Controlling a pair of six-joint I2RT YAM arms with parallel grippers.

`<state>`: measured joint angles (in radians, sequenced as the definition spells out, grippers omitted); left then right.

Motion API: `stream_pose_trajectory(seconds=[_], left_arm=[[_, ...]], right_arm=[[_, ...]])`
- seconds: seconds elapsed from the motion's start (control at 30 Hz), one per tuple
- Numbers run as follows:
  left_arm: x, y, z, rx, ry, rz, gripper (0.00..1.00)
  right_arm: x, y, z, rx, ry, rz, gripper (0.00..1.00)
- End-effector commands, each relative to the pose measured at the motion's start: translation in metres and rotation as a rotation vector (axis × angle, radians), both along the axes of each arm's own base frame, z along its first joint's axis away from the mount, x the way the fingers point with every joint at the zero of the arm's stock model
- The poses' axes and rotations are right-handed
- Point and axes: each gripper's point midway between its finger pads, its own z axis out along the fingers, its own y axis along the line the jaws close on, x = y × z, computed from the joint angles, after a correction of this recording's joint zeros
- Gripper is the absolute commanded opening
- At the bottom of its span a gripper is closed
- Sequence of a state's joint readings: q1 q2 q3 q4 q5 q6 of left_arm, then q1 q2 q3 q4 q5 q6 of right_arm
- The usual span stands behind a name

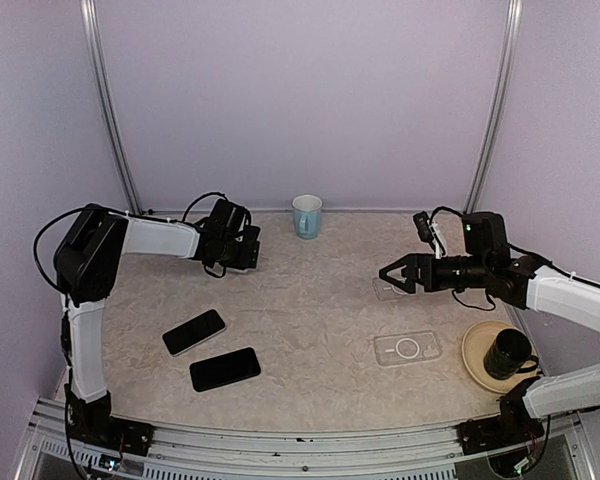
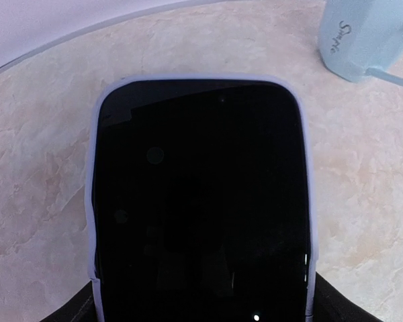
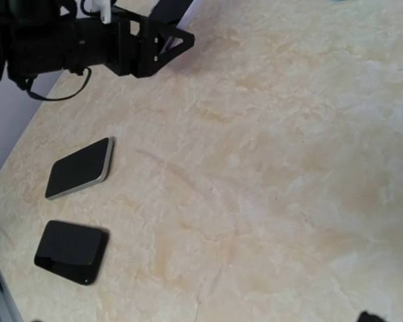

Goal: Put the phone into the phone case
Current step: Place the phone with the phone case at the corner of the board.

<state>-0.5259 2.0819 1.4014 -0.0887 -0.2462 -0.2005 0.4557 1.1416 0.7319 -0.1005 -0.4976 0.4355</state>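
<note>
So the phone [image 2: 201,201] is sitting in the left end effector [image 1: 245,248], which is grasping it by its bottom end. In the left wrist view the black screen fills most of the frame, face up, with a pale lilac rim along its top and sides, and it's held above the table [image 1: 310,300]. In the top view that's upper left of centre.

The clear case [image 1: 407,347] is flat on the table at lower right, well apart from the phone, with a white ring-and-stem mark on it. Right end effector [image 1: 388,275] hovers above and a bit left of it in the frame, jaws spread wide, nothing in them. There's a faint see-through patch just under it; can't tell what it is.

Two more handsets lie at lower left, near each other: a silver-edged phone [image 1: 194,331] and a black phone [image 1: 225,368], both face up with dark screens.

A pale blue mug [image 2: 363,40] stands at the back edge, top centre, with slanted script that looks like "Simple", though I can't read it for sure. At far right a dark mug [image 1: 508,352] stands on a tan plate [image 1: 477,368], just beside the clear case.
</note>
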Motion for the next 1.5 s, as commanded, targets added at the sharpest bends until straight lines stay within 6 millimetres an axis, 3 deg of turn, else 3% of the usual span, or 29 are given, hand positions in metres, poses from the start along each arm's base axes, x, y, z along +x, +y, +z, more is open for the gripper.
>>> stream_pose_trajectory(seconds=[0.0,0.67,1.07,1.47], left_arm=[[0.021,0.010,0.013,-0.034,-0.034,0.071,0.19],[0.020,0.036,-0.029,0.007,0.088,0.122,0.31],[0.020,0.045,-0.044,-0.053,0.137,0.133,0.55],[0.018,0.048,-0.052,-0.063,0.165,0.143,0.71]], right_arm=[[0.002,-0.001,-0.002,0.010,0.003,-0.003,1.00],[0.001,0.000,-0.006,0.018,0.014,-0.002,1.00],[0.003,-0.001,0.002,0.013,0.001,-0.004,1.00],[0.006,0.002,0.005,0.009,0.004,0.002,1.00]])
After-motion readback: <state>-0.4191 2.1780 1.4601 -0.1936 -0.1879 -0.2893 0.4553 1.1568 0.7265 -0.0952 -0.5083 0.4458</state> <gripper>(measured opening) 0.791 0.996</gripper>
